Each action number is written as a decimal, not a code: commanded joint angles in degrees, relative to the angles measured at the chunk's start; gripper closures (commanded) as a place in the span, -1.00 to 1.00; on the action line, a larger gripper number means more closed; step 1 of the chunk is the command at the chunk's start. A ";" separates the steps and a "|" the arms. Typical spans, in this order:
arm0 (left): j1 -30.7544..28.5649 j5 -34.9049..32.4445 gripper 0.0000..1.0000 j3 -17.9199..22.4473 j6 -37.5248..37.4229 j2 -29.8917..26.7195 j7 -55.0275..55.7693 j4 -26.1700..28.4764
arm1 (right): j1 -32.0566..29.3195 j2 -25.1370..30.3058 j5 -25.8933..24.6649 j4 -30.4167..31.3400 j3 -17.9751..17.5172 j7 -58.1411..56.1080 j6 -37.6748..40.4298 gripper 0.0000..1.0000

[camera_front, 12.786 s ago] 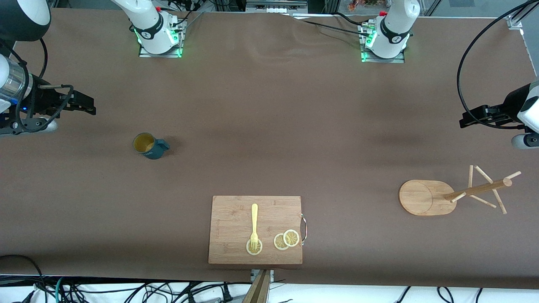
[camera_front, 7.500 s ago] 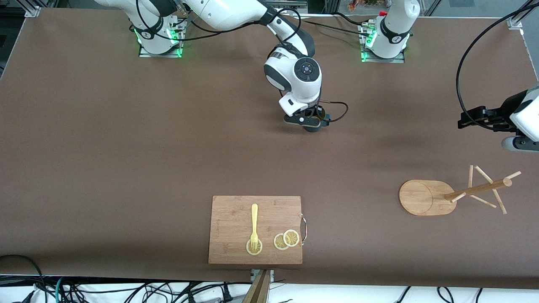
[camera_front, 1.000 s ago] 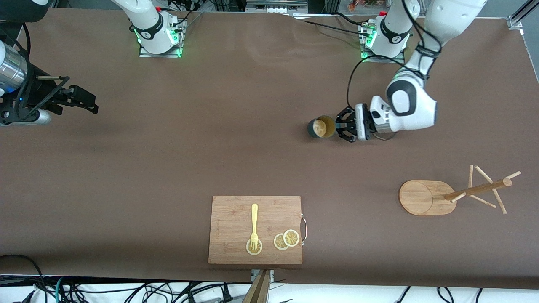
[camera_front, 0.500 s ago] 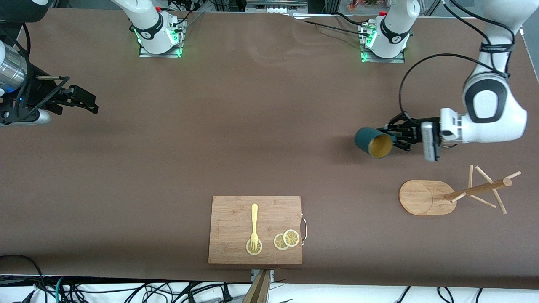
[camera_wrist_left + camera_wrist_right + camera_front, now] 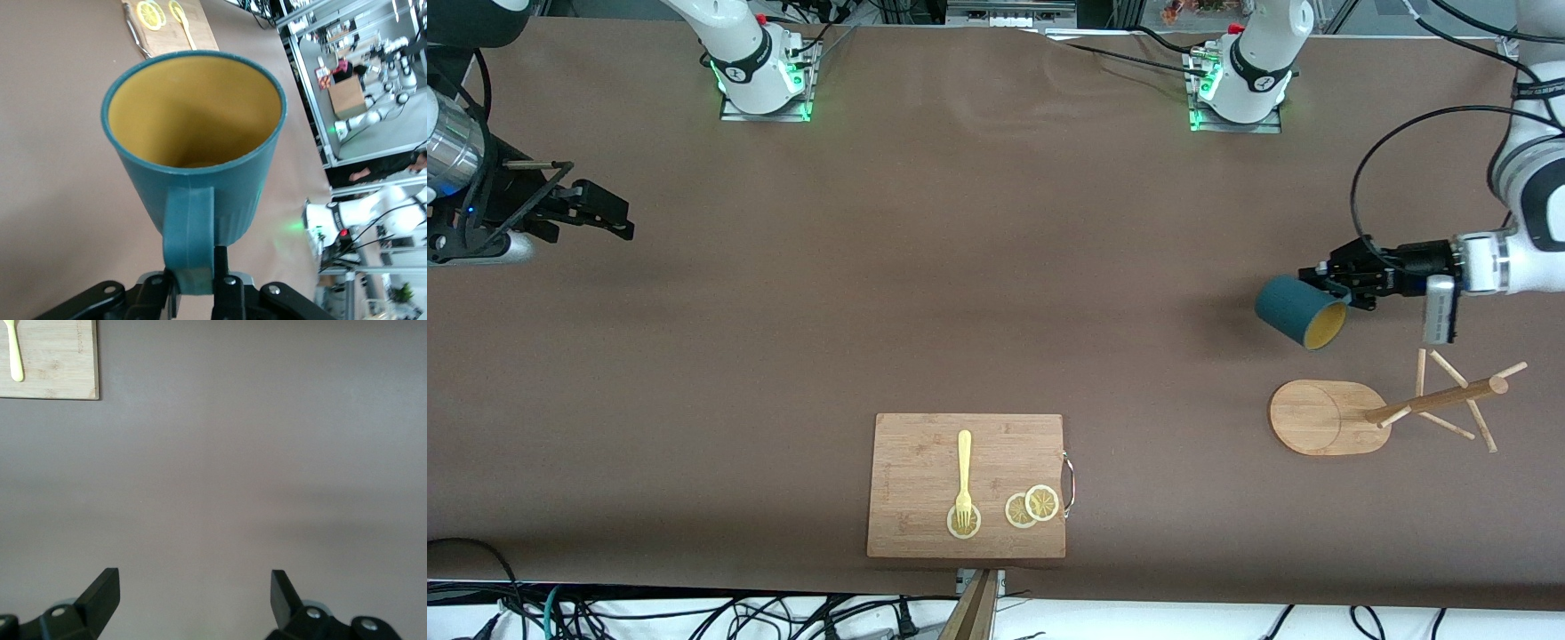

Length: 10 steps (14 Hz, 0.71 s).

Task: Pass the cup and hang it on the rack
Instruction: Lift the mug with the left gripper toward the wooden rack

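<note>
Cup (image 5: 1291,310): one dark teal mug is gripped by its handle in the left gripper (image 5: 1327,282), whose fingers are clamped tight on the handle, as the left wrist view shows (image 5: 193,280). It is held in the air, tipped on its side with the yellow-tan mouth turned toward the front camera, over the brown table (image 5: 960,267) near the one wooden rack (image 5: 1387,412), which stands toward the left arm's end of the table. On the rack one oval base, one post and several thin pegs can be made out; an exact peg count cannot be given. The right gripper (image 5: 618,226) is held with fingers spread wide and grasping nothing, over bare table at the right arm's end, where the right arm waits; that arm is cut off by the picture's edge. Nearer to the front camera, one cutting board (image 5: 925,462) carries one yellow fork (image 5: 963,467) and three lemon slices (image 5: 1032,507), one of them partly covered by the fork's tines.
</note>
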<state>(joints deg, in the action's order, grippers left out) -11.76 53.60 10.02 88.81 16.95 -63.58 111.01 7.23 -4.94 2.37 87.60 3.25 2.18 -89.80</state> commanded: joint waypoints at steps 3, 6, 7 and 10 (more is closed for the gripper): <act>-2.65 2.19 1.00 2.37 -5.83 0.45 9.34 -1.76 | -0.46 -0.24 -0.08 -0.85 -0.26 0.19 0.76 -1.00; -3.45 4.57 1.00 4.30 -9.43 0.10 18.73 -2.98 | -0.46 -0.24 -0.08 -0.85 -0.26 0.10 0.85 -1.00; -3.45 5.88 1.00 5.35 -11.19 0.10 21.02 -2.99 | -0.46 -0.24 -0.08 -0.85 -0.18 0.10 0.94 -1.00; -5.19 11.15 1.00 7.20 -14.36 1.06 24.12 -2.73 | -0.46 -0.24 -0.08 -0.85 -0.18 0.10 0.94 -1.00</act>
<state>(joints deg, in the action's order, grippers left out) -15.23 61.17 16.79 77.36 16.99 -41.66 108.98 7.21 -4.95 2.37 87.60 3.27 2.18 -89.68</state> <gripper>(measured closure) 0.784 0.000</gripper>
